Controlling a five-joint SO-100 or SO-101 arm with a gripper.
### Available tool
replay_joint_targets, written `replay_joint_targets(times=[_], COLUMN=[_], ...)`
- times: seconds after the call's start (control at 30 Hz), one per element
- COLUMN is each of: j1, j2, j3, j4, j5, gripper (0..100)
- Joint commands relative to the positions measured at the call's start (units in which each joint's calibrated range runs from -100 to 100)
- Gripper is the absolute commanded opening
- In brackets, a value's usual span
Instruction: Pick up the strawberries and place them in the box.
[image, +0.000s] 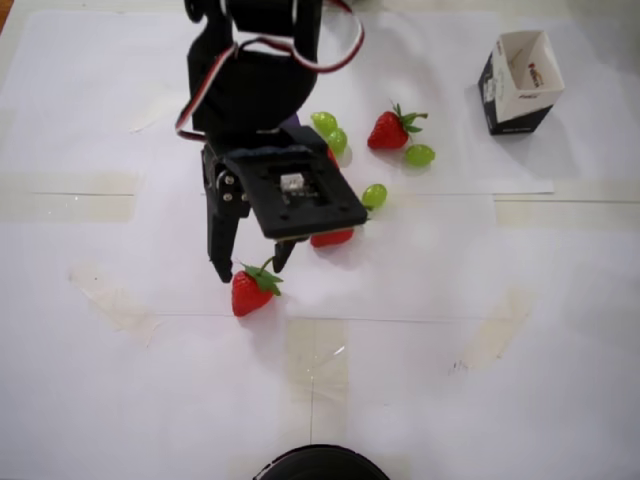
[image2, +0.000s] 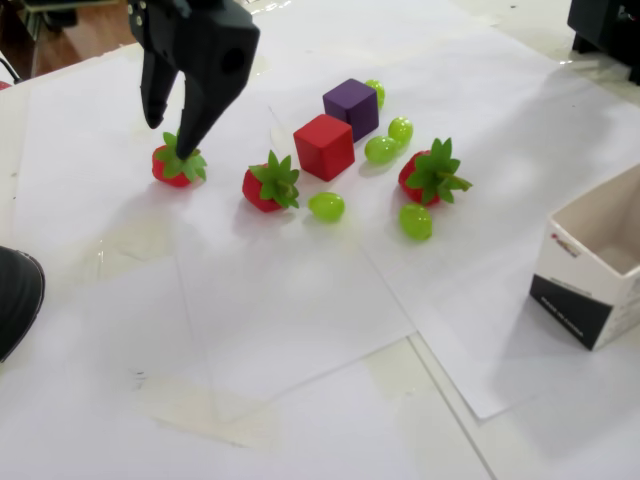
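The gripper (image2: 168, 138) hung with its jaws spread, empty, tips pointing down just above the nearest strawberry (image2: 176, 164), whose leaves lay between the fingers (image: 222, 262). A second strawberry (image2: 269, 186) sat just to the gripper's right in the fixed view, beside the red cube (image2: 323, 146). The third strawberry (image2: 430, 176) lay farther right among green grapes (image2: 326, 206). The box (image: 519, 82) stood well apart from the gripper, upright and open.

Bright, even light (soft shadows), slightly blurry.
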Motion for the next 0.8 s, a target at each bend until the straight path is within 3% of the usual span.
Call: replay_joint_targets(times=[0.0, 0.57, 0.77], j1=[0.24, -1.96, -1.74], j2=[-0.3, 8.72, 9.33], j3=[-4.81, -12.81, -11.99], j4=[0.92, -1.78, -2.35], j5=[-0.05, -1.61, -3.13], gripper=[27, 29, 22])
